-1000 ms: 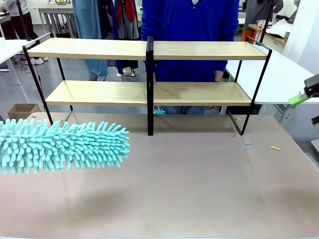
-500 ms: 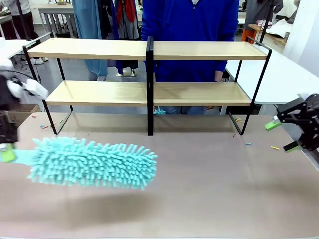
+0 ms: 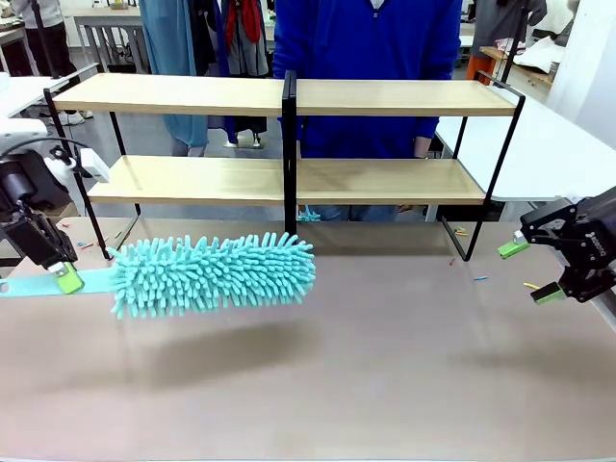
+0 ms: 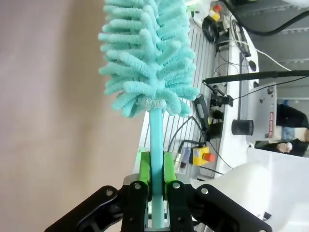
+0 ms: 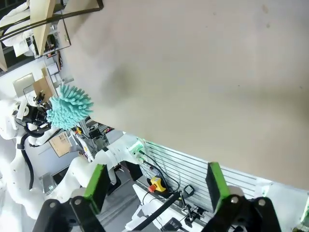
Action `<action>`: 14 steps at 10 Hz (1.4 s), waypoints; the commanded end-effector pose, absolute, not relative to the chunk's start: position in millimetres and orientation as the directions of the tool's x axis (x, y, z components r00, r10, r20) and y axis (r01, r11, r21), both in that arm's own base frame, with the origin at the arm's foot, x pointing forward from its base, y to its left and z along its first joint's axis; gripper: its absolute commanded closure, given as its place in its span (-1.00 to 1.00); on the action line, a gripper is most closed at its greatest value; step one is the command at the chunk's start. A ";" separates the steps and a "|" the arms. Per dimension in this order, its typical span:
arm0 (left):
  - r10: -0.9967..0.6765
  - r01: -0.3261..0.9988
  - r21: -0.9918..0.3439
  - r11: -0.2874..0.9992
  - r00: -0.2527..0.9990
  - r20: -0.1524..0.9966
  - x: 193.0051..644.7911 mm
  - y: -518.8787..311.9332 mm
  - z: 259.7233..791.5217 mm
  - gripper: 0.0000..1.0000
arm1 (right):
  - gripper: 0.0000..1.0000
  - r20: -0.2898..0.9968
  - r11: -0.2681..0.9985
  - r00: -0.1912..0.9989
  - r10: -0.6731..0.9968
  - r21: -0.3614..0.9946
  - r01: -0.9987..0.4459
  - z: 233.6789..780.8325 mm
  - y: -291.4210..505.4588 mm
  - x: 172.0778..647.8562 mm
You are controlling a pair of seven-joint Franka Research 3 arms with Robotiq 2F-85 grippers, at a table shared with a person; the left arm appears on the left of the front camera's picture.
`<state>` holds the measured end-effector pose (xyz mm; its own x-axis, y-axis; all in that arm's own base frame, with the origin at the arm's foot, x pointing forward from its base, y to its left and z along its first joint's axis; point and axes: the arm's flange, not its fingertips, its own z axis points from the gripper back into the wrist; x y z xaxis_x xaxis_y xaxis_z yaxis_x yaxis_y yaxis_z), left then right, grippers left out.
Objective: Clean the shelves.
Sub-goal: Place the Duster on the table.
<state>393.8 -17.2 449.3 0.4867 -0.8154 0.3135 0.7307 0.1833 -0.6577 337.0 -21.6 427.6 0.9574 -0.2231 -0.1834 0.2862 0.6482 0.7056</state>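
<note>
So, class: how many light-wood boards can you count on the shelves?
4: upper left, upper right, lower left, lower right, split by the central black post.

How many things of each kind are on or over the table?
Shelves: 1
Fluffy teal duster: 1
Robot tools: 2, left tool and right tool
Total: 4

Two-tier wooden shelves at the far side of the table

The shelves [image 3: 385,97] stand upright: four long light-wood boards, two per level, on a thin black frame with a central black post, spanning left to right, boards bare.
</note>
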 end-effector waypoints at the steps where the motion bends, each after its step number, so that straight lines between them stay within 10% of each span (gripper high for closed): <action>1: -0.834 0.754 -0.637 0.156 0.447 0.324 387.6 -25.0 448.5 0.75 | -1.00 -0.161 0.651 0.963 -0.215 0.711 0.265 431.1 -24.2 335.3; 10: -0.889 0.723 -0.635 0.272 0.441 0.121 407.6 22.6 437.6 0.75 | -1.00 -0.161 0.651 0.963 -0.215 0.711 0.265 431.1 -24.2 335.3; 13: -0.883 0.734 -0.601 0.314 0.459 0.098 408.4 24.6 438.5 -1.00 | -1.00 -0.161 0.651 0.963 -0.215 0.711 0.265 431.1 -24.2 335.3; 14: -0.843 0.736 -0.541 0.406 0.531 0.091 409.6 34.5 447.9 -1.00 | -1.00 -0.175 0.654 0.958 -0.229 0.701 0.284 430.0 -22.1 336.4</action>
